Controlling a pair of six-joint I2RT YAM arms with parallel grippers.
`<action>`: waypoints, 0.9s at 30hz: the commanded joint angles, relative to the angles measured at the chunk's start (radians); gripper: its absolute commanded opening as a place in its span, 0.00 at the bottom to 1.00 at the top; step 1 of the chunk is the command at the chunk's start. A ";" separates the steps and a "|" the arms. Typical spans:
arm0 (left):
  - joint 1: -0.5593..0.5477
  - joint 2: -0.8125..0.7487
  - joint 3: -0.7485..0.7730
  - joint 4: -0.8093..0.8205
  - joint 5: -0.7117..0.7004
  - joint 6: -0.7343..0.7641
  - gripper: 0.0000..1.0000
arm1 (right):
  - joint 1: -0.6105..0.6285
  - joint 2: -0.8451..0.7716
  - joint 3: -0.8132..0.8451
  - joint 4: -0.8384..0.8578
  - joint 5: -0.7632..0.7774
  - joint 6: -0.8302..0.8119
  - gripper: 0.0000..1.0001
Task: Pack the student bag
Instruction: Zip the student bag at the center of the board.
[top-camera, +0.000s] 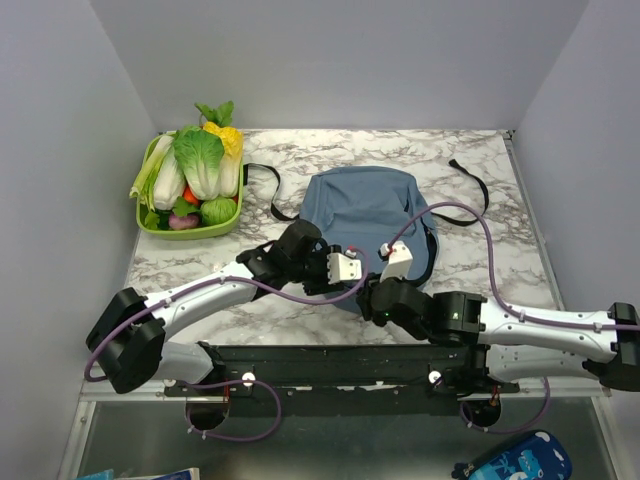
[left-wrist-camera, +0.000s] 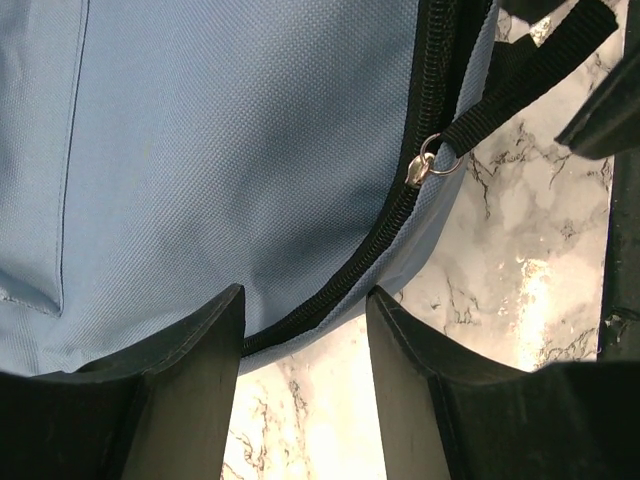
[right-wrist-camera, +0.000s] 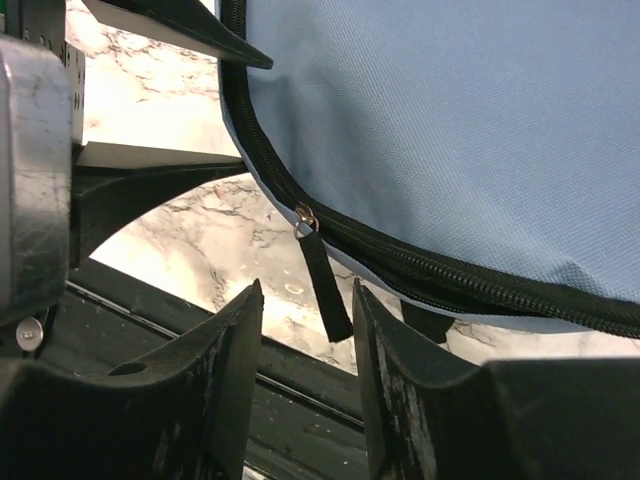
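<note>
White marble-patterned table (top-camera: 300, 160) with grey walls around it is where both arms work.

The left gripper (left-wrist-camera: 305, 310) has its two black fingers apart, with nothing between them. Just beyond their tips lies the rounded near edge of the soft dusty-blue fabric backpack (left-wrist-camera: 220, 150), where a black zipper (left-wrist-camera: 385, 235) runs along the seam. A small silver slider (left-wrist-camera: 425, 165) sits on this zipper, and a black webbing strap (left-wrist-camera: 520, 85) goes from it over the marble.

The right gripper (right-wrist-camera: 306, 300) also has its fingers apart. A short black pull tab (right-wrist-camera: 325, 290) hangs from a metal slider (right-wrist-camera: 303, 220) on the partly open zipper, and its end shows in the gap between the two fingers. Neither finger seems to press on it.

From above, both grippers meet at the near edge of the backpack (top-camera: 365, 205), the left gripper (top-camera: 345, 268) just beside the right gripper (top-camera: 395, 258). The bag lies flat in the middle of the table, its long black straps (top-camera: 262, 185) spread to both sides. At the far left corner stands a lime-green plastic tray (top-camera: 190, 228) full of toy vegetables (top-camera: 200, 160). Below the table's near edge, a bright-blue printed pouch (top-camera: 515, 460) is visible.
</note>
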 joint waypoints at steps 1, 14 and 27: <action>-0.005 -0.020 -0.009 0.020 -0.033 -0.019 0.58 | -0.009 0.046 0.021 0.050 -0.010 -0.042 0.47; -0.005 -0.023 -0.010 0.038 -0.036 -0.047 0.57 | -0.011 0.147 0.063 0.047 -0.041 -0.068 0.31; 0.000 -0.025 -0.029 0.037 -0.039 -0.050 0.54 | -0.007 0.108 0.014 -0.058 0.042 0.076 0.00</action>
